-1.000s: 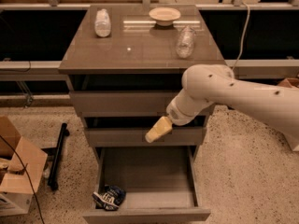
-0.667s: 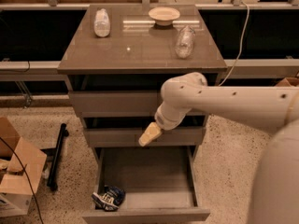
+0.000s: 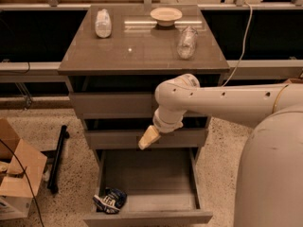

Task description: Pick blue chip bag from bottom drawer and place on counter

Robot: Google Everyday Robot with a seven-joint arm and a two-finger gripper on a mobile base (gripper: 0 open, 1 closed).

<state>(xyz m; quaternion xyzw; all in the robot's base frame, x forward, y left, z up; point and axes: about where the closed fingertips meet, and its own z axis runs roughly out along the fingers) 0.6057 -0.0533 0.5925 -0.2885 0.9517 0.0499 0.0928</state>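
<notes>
The blue chip bag point(image 3: 110, 200), dark navy with white patches, lies crumpled in the front left corner of the open bottom drawer point(image 3: 147, 216). My gripper point(image 3: 148, 138) hangs at the end of the white arm in front of the middle drawer, above the drawer's back area and up and to the right of the bag. It holds nothing. The counter point(image 3: 142, 53) is the glossy grey-brown top of the cabinet.
On the counter stand a clear bottle at the left point(image 3: 102, 22), a clear bottle lying at the right point(image 3: 186, 42) and a shallow bowl at the back point(image 3: 166, 15). A cardboard box point(image 3: 14, 176) and a black bar point(image 3: 57, 159) lie on the floor at the left.
The arm has swung left and toward the camera; the gripper has moved left, from right of the drawer's centre to its middle. The bag has not moved.
</notes>
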